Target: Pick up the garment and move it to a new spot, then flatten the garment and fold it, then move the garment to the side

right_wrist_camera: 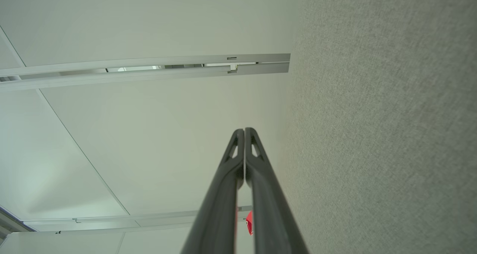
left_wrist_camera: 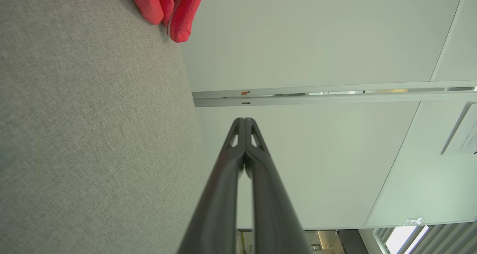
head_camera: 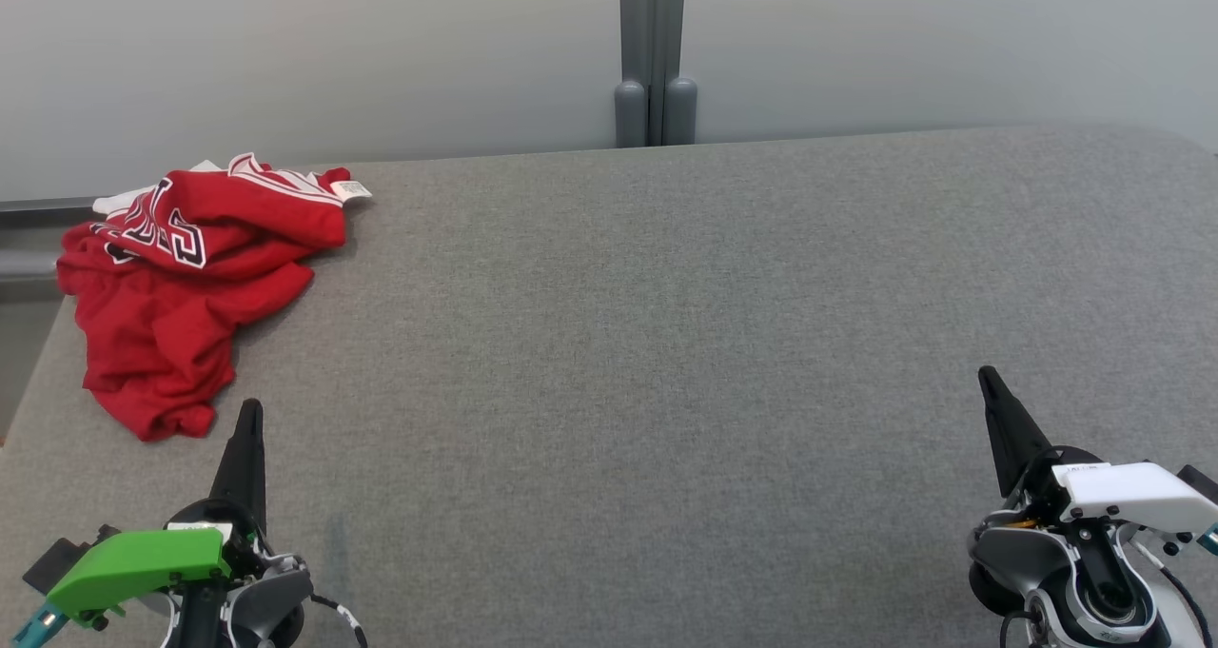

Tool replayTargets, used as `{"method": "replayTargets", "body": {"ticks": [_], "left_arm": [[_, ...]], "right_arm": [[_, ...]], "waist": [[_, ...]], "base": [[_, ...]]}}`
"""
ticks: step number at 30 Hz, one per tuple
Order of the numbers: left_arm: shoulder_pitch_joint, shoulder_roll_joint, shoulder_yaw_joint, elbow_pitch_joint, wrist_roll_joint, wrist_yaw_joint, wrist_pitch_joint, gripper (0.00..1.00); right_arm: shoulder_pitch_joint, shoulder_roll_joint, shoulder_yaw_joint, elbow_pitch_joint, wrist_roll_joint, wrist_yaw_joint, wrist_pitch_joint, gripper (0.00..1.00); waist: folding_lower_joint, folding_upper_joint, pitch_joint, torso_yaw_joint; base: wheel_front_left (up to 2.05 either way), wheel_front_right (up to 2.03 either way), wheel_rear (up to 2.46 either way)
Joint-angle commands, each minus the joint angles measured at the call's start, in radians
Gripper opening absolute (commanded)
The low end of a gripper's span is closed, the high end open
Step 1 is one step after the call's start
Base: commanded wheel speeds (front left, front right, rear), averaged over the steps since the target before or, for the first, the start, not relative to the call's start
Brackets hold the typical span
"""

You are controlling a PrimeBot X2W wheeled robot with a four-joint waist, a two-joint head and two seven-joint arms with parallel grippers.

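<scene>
The garment, red with white trim and dark lettering, lies crumpled in a heap at the far left corner of the grey table, its left edge reaching the table's side. A white tag pokes out at its far right end. The left gripper is over the near left of the table. Its tip points toward the near edge of the heap, close to it but not touching. Its two dark fingers are pressed together to the tips, with nothing between them. The right gripper is at the near right, well apart from the garment, also closed tight and empty. Neither gripper rests on the table. A pale wall with a grey post stands behind the table.
</scene>
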Motion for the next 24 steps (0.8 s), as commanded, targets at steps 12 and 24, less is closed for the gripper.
{"method": "replayTargets", "body": {"ticks": [12,24], "left_arm": [[0.037,-0.006,-0.032,0.022,0.009,0.003,-0.029,1.00],[0.057,-0.004,-0.077,-0.027,0.125,0.031,-0.086,1.00]], "right_arm": [[0.040,0.007,0.015,0.025,-0.011,0.000,-0.028,1.00],[0.063,0.005,0.010,0.000,-0.137,0.000,-0.085,1.00]], "waist": [[0.0000,0.0000,-0.004,0.000],[0.0000,0.0000,-0.012,0.002]], "base": [[0.00,0.00,0.00],[0.00,0.00,0.00]]}}
